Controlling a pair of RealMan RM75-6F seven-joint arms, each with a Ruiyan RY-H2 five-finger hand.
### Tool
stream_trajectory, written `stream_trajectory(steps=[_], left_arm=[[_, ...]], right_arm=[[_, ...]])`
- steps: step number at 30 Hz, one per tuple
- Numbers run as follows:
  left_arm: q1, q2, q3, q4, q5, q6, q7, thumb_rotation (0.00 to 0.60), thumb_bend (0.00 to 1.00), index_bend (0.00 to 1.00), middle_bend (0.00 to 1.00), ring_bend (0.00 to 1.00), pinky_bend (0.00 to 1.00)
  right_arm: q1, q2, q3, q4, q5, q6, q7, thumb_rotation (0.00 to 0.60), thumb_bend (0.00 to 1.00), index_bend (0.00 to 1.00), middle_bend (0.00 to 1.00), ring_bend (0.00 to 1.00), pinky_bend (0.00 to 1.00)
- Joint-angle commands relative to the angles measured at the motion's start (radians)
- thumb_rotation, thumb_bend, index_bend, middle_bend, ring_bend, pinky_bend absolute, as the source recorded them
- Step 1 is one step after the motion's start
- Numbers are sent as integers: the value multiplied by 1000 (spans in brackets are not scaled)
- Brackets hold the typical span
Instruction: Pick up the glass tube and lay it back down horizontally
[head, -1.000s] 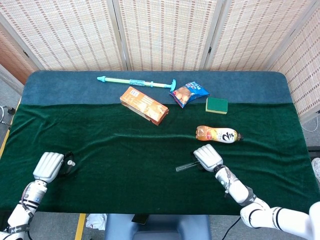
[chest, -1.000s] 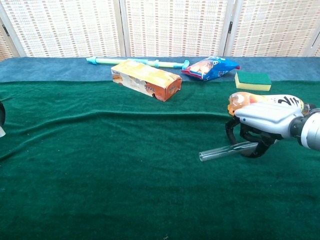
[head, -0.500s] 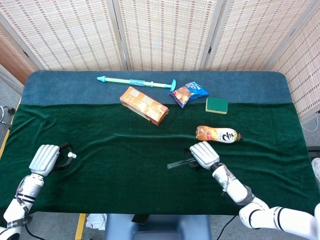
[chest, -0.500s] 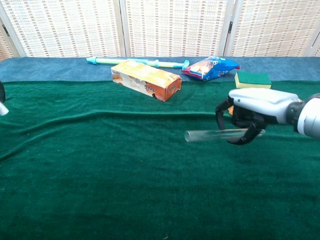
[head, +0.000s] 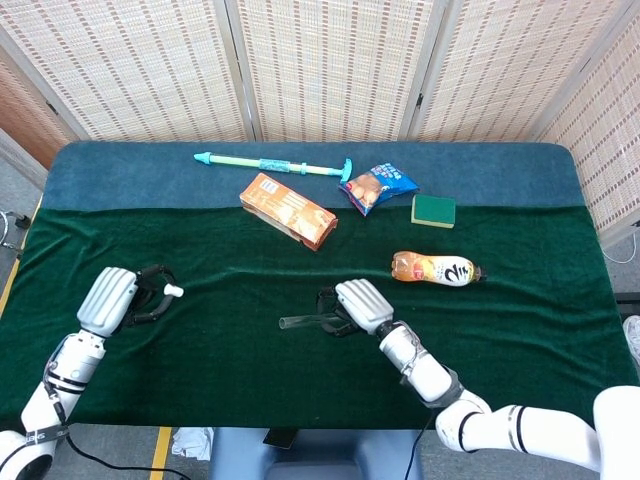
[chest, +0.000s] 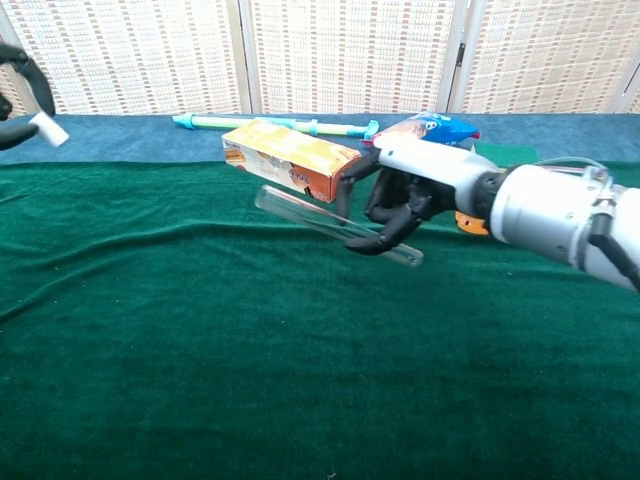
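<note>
While our right hand's dark fingers (chest: 385, 215) curl around the clear glass tube (chest: 300, 212), we see that one tube lifted off the dark green velvet cloth (head: 250, 370) over the middle of the table. Its long axis slants in the chest view, the far end up and to our left, the near end poking out below the fingers toward our right. From the head view it reads close to level, jutting left out of the right hand (head: 360, 305).

Our left hand (head: 112, 297) hangs near the left edge, its fingers curled inward to grip a small white object.

Further out we count one orange cardboard box (head: 288, 210), one turquoise plastic syringe-like toy (head: 275, 164), one blue snack bag (head: 376, 186), one green sponge with a yellow edge (head: 433, 210), and one orange drink bottle lying on its side (head: 435, 268). A large dark "2"-like mark shows on the bottle's label; other print is too small to read.
</note>
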Motion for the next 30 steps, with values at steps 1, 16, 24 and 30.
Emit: stream_trajectory(steps=[1,16,24,30], left_arm=[[-15,-3,-9,-23,22,13,8,600,490,582,1000,910,940],[-61,-58,-20,-70,81,51,100,600,490,585,1000,910,940],[-65,-71,-14,-85,102,75,104,600,489,590,1000,910,940],[-66,-82,-2,-80,110,82,106,600,489,592,1000,910,940]], right_arm=[[24,-40,30,-8,61,-6,6,600,468,943,1000,1000,1000],[99,-157,116,13,215,-9,55,600,472,944,1000,1000,1000],[126,-194,138,32,246,2,65,600,473,947,1000,1000,1000],[135,-204,141,34,251,10,71,600,473,947,1000,1000,1000]])
